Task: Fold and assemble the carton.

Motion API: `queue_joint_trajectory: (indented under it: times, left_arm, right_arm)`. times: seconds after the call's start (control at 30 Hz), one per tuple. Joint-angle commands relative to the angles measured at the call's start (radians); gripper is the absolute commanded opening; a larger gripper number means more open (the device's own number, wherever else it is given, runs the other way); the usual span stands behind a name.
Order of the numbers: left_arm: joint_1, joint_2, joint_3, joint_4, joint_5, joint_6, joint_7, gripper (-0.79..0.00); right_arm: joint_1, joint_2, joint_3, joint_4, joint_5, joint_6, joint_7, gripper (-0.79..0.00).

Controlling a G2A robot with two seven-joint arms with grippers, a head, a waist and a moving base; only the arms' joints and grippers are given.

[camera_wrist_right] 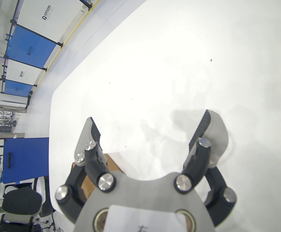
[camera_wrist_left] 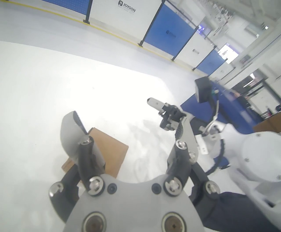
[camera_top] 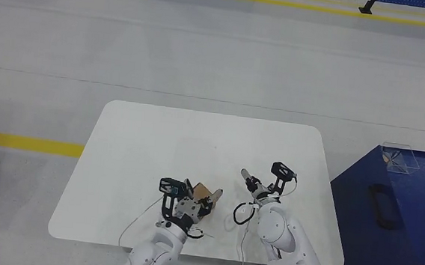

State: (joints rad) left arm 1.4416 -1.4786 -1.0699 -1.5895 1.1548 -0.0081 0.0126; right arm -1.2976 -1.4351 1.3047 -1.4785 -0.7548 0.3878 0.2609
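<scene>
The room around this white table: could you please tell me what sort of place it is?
Probably a factory hall or robot test floor: a yellow floor line, blue and white partition panels on black feet, and the table standing on broad pale flooring.

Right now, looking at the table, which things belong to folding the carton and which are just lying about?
For the job:
carton, by the open left gripper
right gripper, open, over bare table
white table

Just about:
blue cabinet beside the table
clear container on top of it
blue and white partitions in the room behind
</scene>
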Motion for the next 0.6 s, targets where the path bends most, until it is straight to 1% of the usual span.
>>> queue_joint_trajectory:
  times: [0.0,0.1,0.37,0.5,0.57]
  left_arm:
    - [-0.017,-0.002,0.015,0.038,0.044,0.02,0.005,-0.785]
    - [-0.029,-0.005,0.021,0.062,0.05,0.049,0.009,-0.785]
    - [-0.048,-0.008,0.033,0.116,0.056,0.094,-0.08,-0.785]
    - [-0.049,-0.011,0.035,0.115,0.037,0.108,-0.055,-0.785]
    - [-0.036,-0.011,0.036,0.095,0.019,0.088,-0.019,-0.785]
  right_arm:
    - [0.0,0.0,0.0,0.0,0.0,0.0,0.0,0.0]
    - [0.0,0.0,0.0,0.0,0.0,0.0,0.0,0.0]
    - [0.0,0.0,0.0,0.0,0.0,0.0,0.0,0.0]
    - [0.0,0.0,0.0,0.0,0.0,0.0,0.0,0.0]
    - [0.0,0.0,0.0,0.0,0.0,0.0,0.0,0.0]
